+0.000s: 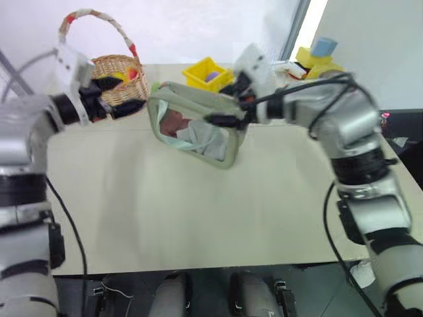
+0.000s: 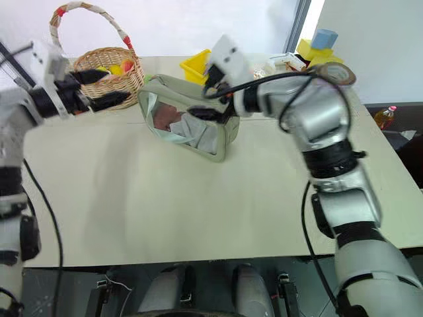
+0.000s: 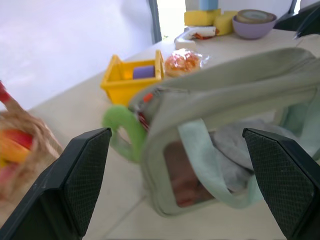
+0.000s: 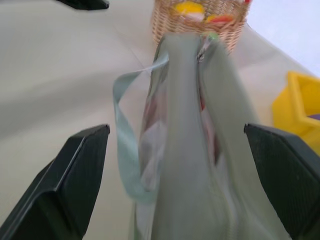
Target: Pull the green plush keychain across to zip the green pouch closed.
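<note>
Beige table (image 1: 165, 218) with green pouch (image 1: 198, 129), wicker basket (image 1: 122, 76), yellow bin (image 1: 206, 71).

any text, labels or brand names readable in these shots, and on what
None can be read.
The green pouch shows no print or label.
The wicker basket and yellow bin are plain.
The wrapped snack and the bottle at the table's far right may carry print, but it is too small and blurred to read.

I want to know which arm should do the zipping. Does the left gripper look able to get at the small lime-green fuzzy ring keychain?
Probably yes. The open left gripper faces the lime-green fuzzy ring keychain at the near end of the pale sage-green fabric pouch, with nothing between them.
</note>
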Robot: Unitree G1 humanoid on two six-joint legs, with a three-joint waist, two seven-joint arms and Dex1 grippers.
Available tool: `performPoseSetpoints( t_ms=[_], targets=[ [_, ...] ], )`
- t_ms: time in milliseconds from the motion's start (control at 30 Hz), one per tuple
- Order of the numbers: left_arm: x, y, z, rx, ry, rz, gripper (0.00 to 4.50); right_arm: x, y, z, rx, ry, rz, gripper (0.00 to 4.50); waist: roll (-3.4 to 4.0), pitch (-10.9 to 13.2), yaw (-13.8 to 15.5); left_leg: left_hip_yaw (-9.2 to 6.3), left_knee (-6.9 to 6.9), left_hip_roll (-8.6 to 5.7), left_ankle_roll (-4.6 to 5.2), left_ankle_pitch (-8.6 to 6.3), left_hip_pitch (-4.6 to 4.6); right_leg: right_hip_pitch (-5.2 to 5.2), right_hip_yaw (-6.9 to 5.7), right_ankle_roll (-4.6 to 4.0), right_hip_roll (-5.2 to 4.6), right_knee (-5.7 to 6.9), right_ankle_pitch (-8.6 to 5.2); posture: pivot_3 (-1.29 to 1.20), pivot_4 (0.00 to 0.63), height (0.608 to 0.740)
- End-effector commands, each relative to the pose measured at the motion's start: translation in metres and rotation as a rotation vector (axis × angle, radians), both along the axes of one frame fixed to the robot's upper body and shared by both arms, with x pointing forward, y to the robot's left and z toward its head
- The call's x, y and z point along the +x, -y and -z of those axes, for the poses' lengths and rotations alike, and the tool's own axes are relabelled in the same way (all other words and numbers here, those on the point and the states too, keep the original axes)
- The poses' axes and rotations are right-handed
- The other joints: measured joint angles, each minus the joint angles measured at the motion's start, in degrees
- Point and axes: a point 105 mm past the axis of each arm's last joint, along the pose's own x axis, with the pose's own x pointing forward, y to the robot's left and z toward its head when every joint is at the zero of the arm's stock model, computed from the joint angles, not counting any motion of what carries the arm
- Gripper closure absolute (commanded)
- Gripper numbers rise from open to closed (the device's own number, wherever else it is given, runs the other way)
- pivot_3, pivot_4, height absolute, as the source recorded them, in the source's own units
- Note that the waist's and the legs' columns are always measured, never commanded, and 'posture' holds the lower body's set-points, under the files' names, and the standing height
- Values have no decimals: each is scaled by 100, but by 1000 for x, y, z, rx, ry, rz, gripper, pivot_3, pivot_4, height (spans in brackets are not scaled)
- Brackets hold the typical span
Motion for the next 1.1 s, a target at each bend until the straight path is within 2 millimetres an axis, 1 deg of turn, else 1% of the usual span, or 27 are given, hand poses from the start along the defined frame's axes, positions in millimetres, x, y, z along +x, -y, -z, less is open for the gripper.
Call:
performPoseSetpoints(
  t_ms=[33,67,100,167,233,333,400,467,500,600,667,733,833,867,933,1033,1100],
  targets=[
    [-18,6,-24,-79,105,-40,2,8,-5,1,-89,95,-20,22,0,0,13,-5,8,0,0,0,-8,-7,0,0,0,7,0,0,150,739],
    [-20,6,-23,-86,106,-55,2,11,-5,3,-113,111,-19,22,0,0,16,-11,21,0,1,-1,-20,-12,-2,0,0,16,0,0,150,739],
    [-22,6,-22,-85,106,-64,0,13,-5,3,-116,123,-23,256,-1,-1,4,-16,28,0,1,-1,-26,-12,-4,0,1,16,0,0,150,739],
    [-26,2,-22,-97,109,-93,0,12,-9,-3,-91,136,-61,900,-1,-2,-5,-15,32,-1,2,-1,-26,-12,-4,0,1,18,0,0,150,739],
    [-27,-3,-24,-115,113,-123,0,10,-12,-8,-70,146,-93,1851,-1,-2,-8,-18,31,2,1,-1,-24,-12,-6,0,7,19,0,0,150,739],
    [-28,-20,-34,-139,140,-202,0,2,-18,-16,-63,175,-169,3389,-1,-1,-30,-18,30,3,1,-1,-24,-13,-7,0,9,19,0,0,150,739],
    [-29,-32,-37,-124,151,-235,0,-3,-18,-15,-109,224,-230,4440,-1,-1,-27,-17,29,2,1,-1,-24,-14,-7,0,8,18,0,0,150,739],
    [-31,-39,-39,-107,154,-245,0,-6,-14,-14,-146,262,-272,4482,0,-1,-23,-17,29,2,1,-1,-24,-14,-8,0,8,18,0,0,150,739],
    [-33,-42,-41,-91,149,-234,0,-8,-11,-17,-142,280,-294,4482,0,-1,-18,-17,29,2,1,-1,-24,-14,-7,0,8,18,0,0,150,739],
    [-48,-49,-53,-50,108,-148,0,-20,-1,-31,-126,304,-388,4482,-2,2,-10,-16,29,0,1,-1,-25,-14,-9,0,8,16,0,0,150,739],
    [-57,-52,-59,-28,87,-109,0,-27,1,-31,-143,298,-432,4482,-2,3,-8,-15,29,1,1,-1,-26,-14,-9,0,7,14,0,0,150,739],
    [-60,-54,-58,-17,70,-97,0,-31,-1,-25,-131,268,-451,4482,-2,2,-7,-15,29,1,1,-2,-26,-14,-9,-1,7,15,0,0,150,739],
    [-61,-47,-49,4,51,-72,0,-37,-8,1,-129,225,-457,4482,-2,0,-4,-17,30,2,1,-2,-22,-11,-9,-1,8,19,-1,0,150,739],
    [-59,-44,-44,4,46,-71,0,-42,-10,13,-128,190,-462,4482,-2,0,-2,-16,29,3,1,-2,-18,-9,-9,-1,7,19,0,0,150,739],
    [-57,-42,-36,1,28,-76,0,-47,-15,23,-108,138,-446,4482,-2,0,-1,-16,30,3,1,-2,-18,-9,-8,-1,6,20,0,0,150,739],
    [-59,-42,-33,10,13,-70,0,-57,-10,20,-106,98,-457,3293,-2,0,-31,-13,31,3,1,-2,-19,-10,-7,-1,7,20,0,0,150,739],
    [-59,-45,-33,7,12,-76,0,-60,-7,17,-115,100,-451,2349,-2,0,-21,-17,30,5,1,-2,-18,-11,-8,-1,10,20,-1,0,150,739]
  ],
)
